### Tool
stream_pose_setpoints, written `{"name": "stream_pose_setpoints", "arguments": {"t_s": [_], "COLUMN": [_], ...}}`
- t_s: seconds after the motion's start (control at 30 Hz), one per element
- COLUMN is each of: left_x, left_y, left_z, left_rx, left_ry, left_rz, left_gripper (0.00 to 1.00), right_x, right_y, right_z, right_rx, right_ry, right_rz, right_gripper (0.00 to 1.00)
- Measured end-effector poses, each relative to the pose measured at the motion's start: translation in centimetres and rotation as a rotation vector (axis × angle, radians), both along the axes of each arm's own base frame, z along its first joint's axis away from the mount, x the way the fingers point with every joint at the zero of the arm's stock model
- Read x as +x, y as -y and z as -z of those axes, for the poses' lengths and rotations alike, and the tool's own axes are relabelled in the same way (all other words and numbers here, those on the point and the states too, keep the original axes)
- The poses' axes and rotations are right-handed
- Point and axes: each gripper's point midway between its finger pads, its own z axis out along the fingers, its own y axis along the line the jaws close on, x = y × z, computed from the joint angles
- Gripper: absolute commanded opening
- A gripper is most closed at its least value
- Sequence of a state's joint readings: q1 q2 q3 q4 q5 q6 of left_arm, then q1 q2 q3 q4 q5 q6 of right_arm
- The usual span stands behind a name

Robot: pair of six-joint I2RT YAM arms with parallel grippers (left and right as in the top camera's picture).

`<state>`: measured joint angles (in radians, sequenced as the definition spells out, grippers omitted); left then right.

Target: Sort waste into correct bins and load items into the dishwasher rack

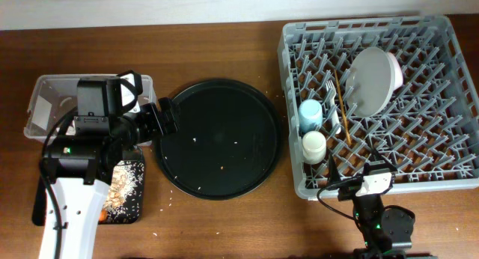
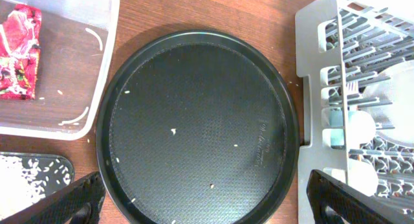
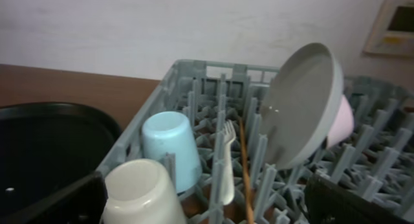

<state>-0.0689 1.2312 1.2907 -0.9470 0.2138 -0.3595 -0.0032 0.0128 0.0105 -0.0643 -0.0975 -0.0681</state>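
While rack (image 1: 287,79) holds plate (image 1: 370,81) & fork (image 3: 228,164), tub (image 2: 71,56) has red wrapper (image 2: 19,52).

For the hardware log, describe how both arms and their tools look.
Left arm: white lower link, black boxy upper housing, looping black cable, small green light. Left tool: black, two-fingered. Right arm: black body, white block near the wrist, green light, thin black cables. Right tool: matte black fingers.

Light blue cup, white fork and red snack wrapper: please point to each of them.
light blue cup (image 3: 171,149), right wrist view, on its side wall.
white fork (image 3: 228,169), right wrist view, on its handle below the tines.
red snack wrapper (image 2: 19,56), left wrist view, on its middle.
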Motion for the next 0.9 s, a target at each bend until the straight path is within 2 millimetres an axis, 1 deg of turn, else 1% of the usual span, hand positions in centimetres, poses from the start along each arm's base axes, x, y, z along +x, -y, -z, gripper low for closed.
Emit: {"name": "stream_pose_setpoints", "arguments": {"t_s": [0.07,0.13,0.77,0.8,0.83,0.9], "left_x": [0.0,0.0,0.0,-0.4,-1.2,-4.0], "left_y": [0.0,0.0,0.0,0.0,-0.1,-0.3], "left_z": [0.0,0.0,0.0,-0.3,-1.6,-6.1], "left_rx": [0.0,0.0,0.0,0.0,-0.003,-0.014], "left_ry": [0.0,0.0,0.0,0.003,0.046,0.207], "left_rz": [0.0,0.0,0.0,0.0,0.0,-0.001], "left_gripper": [0.99,0.99,0.99,0.99,0.99,0.99], "right_x": [0.1,0.1,0.1,0.1,0.1,0.1], "right_y": [1.0,1.4,1.5,1.5,1.5,1.6], "right_z": [0.2,0.2,0.2,0.2,0.2,0.2], "right_rx": [-0.012,-0.016,-0.016,-0.016,-0.016,-0.016], "right_ry": [-0.007,-0.009,-0.009,-0.009,-0.009,-0.008], "right_rz": [0.058,0.082,0.086,0.086,0.086,0.089], "right_gripper": [0.99,0.99,0.99,0.99,0.99,0.99]}}
